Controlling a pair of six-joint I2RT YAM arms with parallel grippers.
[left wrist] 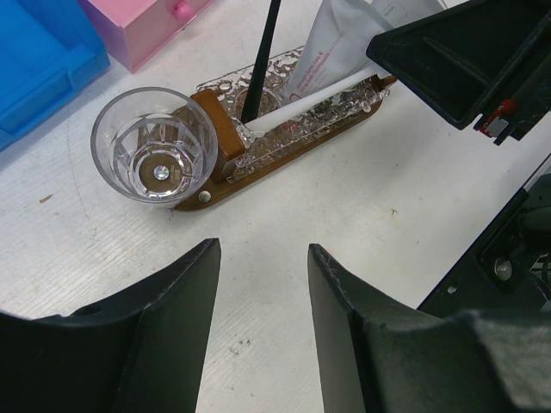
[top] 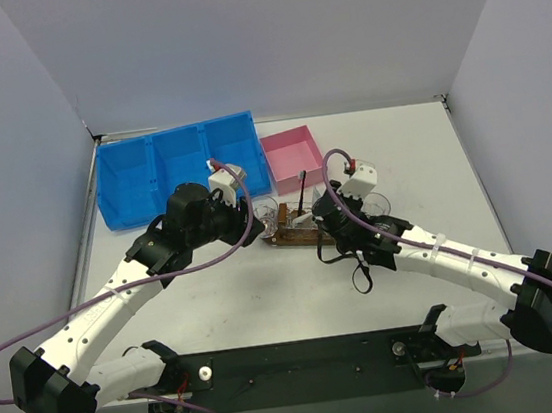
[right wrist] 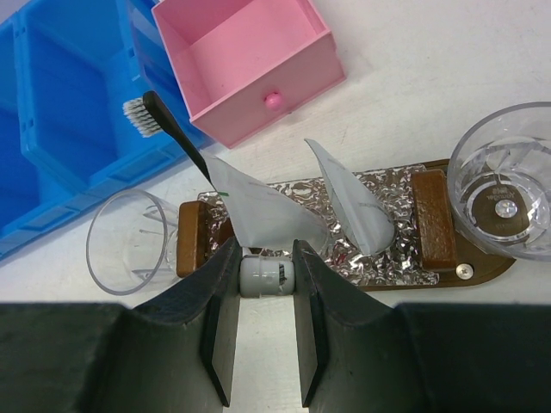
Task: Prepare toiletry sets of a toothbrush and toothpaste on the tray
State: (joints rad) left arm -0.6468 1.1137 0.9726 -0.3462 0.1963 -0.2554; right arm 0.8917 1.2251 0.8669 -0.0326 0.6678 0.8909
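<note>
Right gripper (right wrist: 265, 265): fingers clamped on the grey cap of a toothpaste tube (right wrist: 258, 215) at the tray's (right wrist: 430, 232) near edge. A second tube (right wrist: 357, 206) leans on the tray's middle. A black toothbrush (right wrist: 176, 136) rises from the tray behind the held tube. A clear cup (right wrist: 504, 185) stands on one tray end. Left gripper (left wrist: 263, 249): jaws apart and empty, over bare table just before the tray.

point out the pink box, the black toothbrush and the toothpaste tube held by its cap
pink box (right wrist: 297, 86): right wrist view, front wall
black toothbrush (right wrist: 176, 133): right wrist view, handle below the bristles
toothpaste tube (right wrist: 258, 215): right wrist view, white body above the cap
</note>
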